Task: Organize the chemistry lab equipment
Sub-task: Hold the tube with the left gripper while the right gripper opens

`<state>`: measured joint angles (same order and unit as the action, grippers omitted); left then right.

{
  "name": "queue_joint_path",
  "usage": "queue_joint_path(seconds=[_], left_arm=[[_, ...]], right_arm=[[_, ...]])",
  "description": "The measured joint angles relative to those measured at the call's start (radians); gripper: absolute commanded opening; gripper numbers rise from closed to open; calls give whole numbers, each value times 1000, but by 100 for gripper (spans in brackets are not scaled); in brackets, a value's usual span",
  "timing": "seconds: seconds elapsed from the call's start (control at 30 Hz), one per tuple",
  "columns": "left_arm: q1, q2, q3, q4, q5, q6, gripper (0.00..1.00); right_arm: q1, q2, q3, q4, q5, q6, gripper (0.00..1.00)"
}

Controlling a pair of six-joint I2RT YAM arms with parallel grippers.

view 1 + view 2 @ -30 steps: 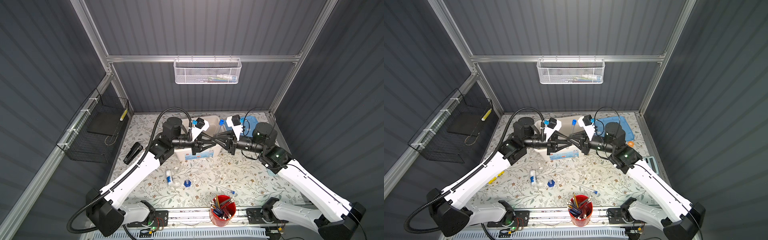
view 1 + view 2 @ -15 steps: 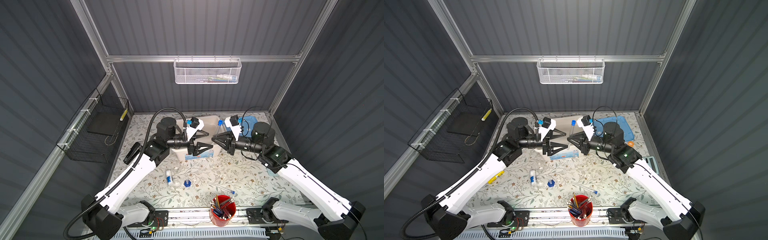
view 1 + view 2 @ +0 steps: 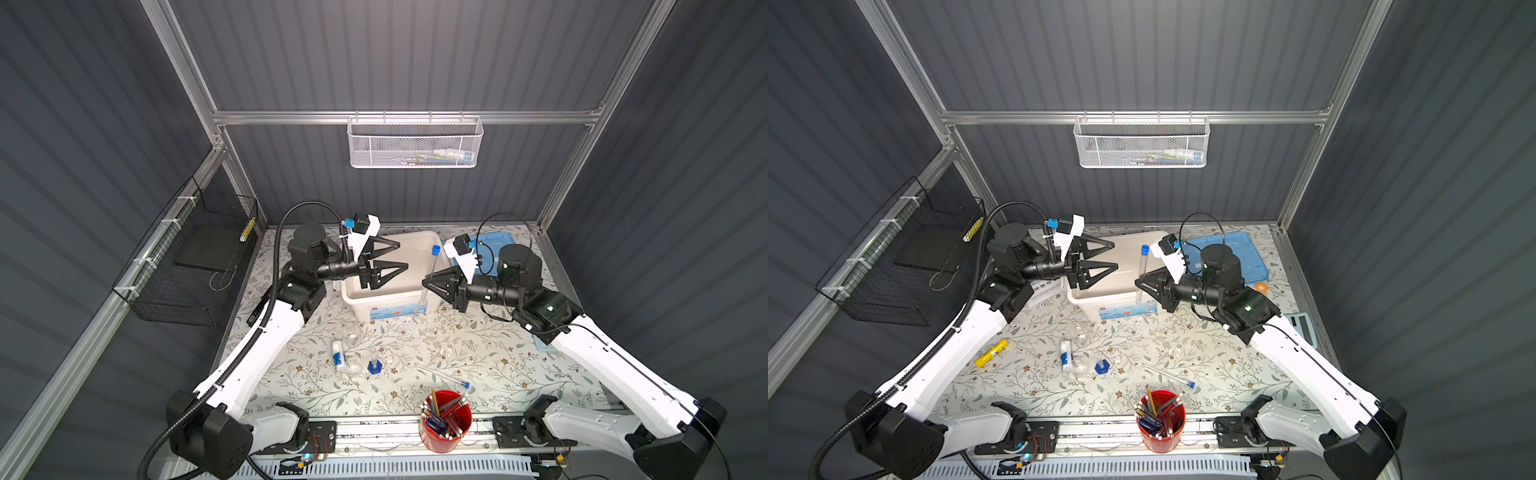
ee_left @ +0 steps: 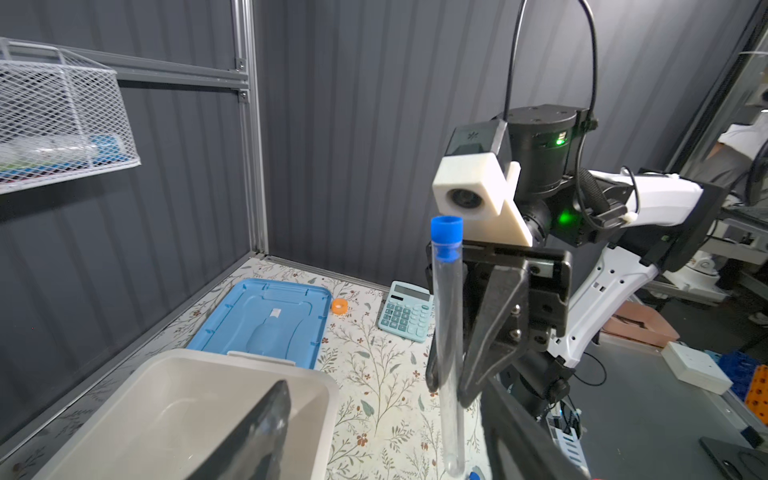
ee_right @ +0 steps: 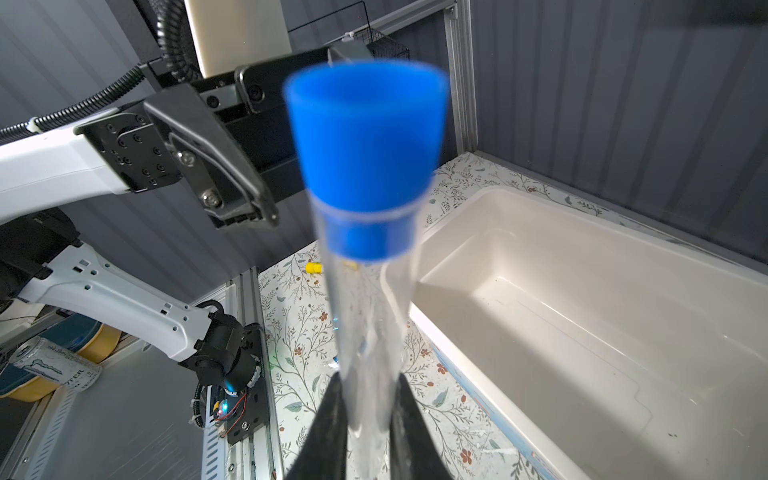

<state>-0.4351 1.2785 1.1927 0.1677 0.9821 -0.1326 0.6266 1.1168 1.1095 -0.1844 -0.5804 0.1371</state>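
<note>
The right gripper (image 4: 448,388) has its black fingers pinched on the lower part of a long clear glass tube with a blue cap (image 4: 446,332). It holds the tube upright and raised off the table, cap uppermost, close to the near right corner of the white rectangular plastic bin (image 3: 415,235). The wrist views suggest the tube is beside the bin's wall, not over its inside. To finish this step well, the arm should probably carry the tube across the rim and tip it to lie along the floor. It should let go only when the tube is low, since smooth glass gripped far from its capped end may pivot or slip. The left gripper (image 3: 402,255) hangs over the bin with its jaws spread and empty, so it had best give way first. No contents can be seen in the bin, and its flat blue plastic lid (image 3: 1237,253) lies on the table to the right of it. The white mesh basket (image 3: 415,145) on the back rail holds a few slim items, too small to name. The red cup (image 3: 446,419) at the front edge is full of pencils. A second capped tube (image 3: 442,374) and a slim cylinder with blue hexagonal foot (image 3: 374,365) wait on the flowered cloth.
</note>
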Motion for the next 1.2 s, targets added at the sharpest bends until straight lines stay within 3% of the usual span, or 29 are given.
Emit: queue_joint_path(seconds=[0.33, 0.63, 1.2], left_arm=[[0, 121, 51, 148, 111, -135, 70], [0, 121, 65, 163, 130, -146, 66], [-2, 121, 69, 151, 156, -145, 47]], right_arm=[[33, 77, 41, -41, 1, -35, 10], [58, 105, 67, -57, 5, -61, 10], [87, 150, 122, -76, 24, -86, 10]])
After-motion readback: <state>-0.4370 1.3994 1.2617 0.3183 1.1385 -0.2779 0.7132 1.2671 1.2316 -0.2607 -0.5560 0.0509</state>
